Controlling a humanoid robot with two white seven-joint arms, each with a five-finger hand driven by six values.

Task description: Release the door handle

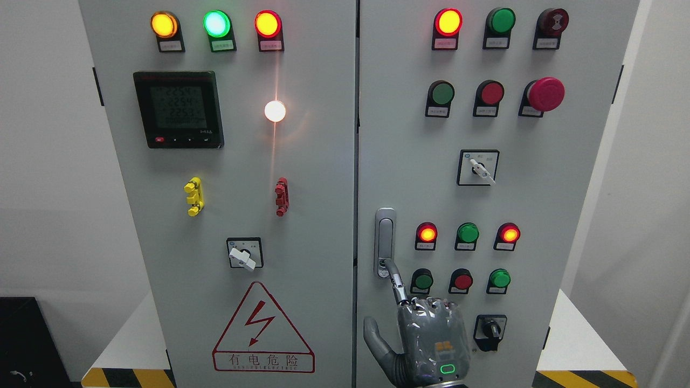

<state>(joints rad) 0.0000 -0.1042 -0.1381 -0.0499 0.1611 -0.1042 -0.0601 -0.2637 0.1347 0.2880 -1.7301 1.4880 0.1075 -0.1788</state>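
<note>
Head view, right hand (428, 337) fingertip touching slim metal door handle (385, 242)

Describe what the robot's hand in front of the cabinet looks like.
One hand shows: a grey, glossy back under what looks like clear wrap, jointed metallic-grey fingers, a darker grey thumb. On the back sit a small orange patch and a glowing green oval light near the wrist. No cables visible.

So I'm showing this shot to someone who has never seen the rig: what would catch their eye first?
Probably the lit indicator lamps along the top of the grey cabinet, and the bright white glare on the left door. Next, the grey robot hand at bottom centre, one finger extended to the lower end of the door handle. The red lightning warning triangle sits lower left.
</note>
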